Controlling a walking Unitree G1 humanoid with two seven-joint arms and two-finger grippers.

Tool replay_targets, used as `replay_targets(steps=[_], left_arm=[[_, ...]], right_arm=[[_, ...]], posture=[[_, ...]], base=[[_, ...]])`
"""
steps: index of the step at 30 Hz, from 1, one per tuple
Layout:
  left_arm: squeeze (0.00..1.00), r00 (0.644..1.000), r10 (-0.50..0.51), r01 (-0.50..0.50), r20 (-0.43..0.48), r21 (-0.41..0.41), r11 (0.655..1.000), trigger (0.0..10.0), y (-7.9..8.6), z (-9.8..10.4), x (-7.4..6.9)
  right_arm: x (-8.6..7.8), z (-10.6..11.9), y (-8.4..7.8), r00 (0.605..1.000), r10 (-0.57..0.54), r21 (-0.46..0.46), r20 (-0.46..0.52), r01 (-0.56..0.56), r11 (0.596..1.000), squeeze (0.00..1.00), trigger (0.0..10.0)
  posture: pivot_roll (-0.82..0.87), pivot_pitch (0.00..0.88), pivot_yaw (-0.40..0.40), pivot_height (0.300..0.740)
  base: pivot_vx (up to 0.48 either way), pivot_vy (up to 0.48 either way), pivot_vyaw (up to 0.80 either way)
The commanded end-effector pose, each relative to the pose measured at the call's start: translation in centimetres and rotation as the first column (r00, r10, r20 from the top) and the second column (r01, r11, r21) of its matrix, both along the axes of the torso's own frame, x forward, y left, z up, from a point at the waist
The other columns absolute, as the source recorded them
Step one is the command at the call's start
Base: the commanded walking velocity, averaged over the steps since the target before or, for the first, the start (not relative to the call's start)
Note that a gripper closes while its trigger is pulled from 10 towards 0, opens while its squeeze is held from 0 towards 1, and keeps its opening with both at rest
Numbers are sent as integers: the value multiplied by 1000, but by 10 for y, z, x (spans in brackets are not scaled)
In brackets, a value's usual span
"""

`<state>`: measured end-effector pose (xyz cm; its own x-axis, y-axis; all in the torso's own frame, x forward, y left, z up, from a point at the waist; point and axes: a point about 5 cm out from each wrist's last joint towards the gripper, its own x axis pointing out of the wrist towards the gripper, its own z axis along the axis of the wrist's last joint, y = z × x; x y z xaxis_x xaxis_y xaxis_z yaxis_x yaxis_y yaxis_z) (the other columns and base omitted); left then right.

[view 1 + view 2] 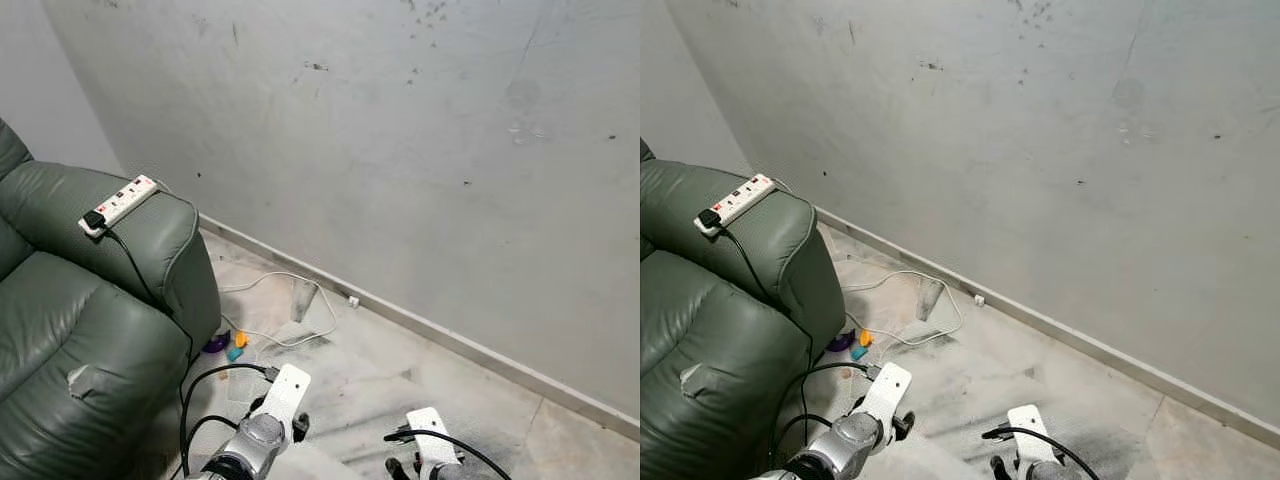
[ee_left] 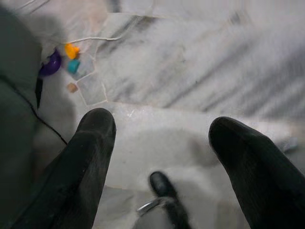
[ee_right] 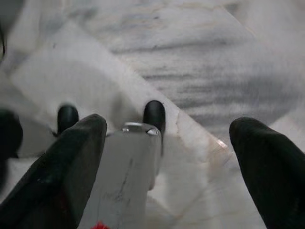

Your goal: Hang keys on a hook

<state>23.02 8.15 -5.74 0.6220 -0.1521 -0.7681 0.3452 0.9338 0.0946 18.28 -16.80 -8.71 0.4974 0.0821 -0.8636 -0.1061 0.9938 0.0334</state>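
My left gripper (image 2: 162,143) hangs high over the marble floor, open, with nothing between its two black fingers (image 2: 90,152). Open as well, my right gripper (image 3: 167,157) points down at the floor, its fingers (image 3: 71,162) wide apart and empty. In the eye views both silver arms sit at the bottom edge, the left wrist (image 1: 265,425) and the right wrist (image 1: 430,445). Small orange, teal and purple items (image 1: 234,345) lie on the floor by the armchair's foot; they are too small to tell what they are. The same items (image 2: 64,59) lie ahead of my left gripper.
A green leather armchair (image 1: 80,330) stands at the left, with a white power strip (image 1: 120,205) on its armrest and a black cord hanging down. A white cable (image 1: 290,315) loops on the floor near the grey wall (image 1: 400,150) and its skirting.
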Motion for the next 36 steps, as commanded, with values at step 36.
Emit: replay_targets(steps=[36], left_arm=[[0, 989, 120, -116, 82, -62, 991, 10000, 4, 0, -3]], right_arm=[[54, 31, 0, 964, -205, 128, 171, 184, 974, 0, 10000]], posture=[[12, 67, 6, 740]], base=[[0, 0, -700]])
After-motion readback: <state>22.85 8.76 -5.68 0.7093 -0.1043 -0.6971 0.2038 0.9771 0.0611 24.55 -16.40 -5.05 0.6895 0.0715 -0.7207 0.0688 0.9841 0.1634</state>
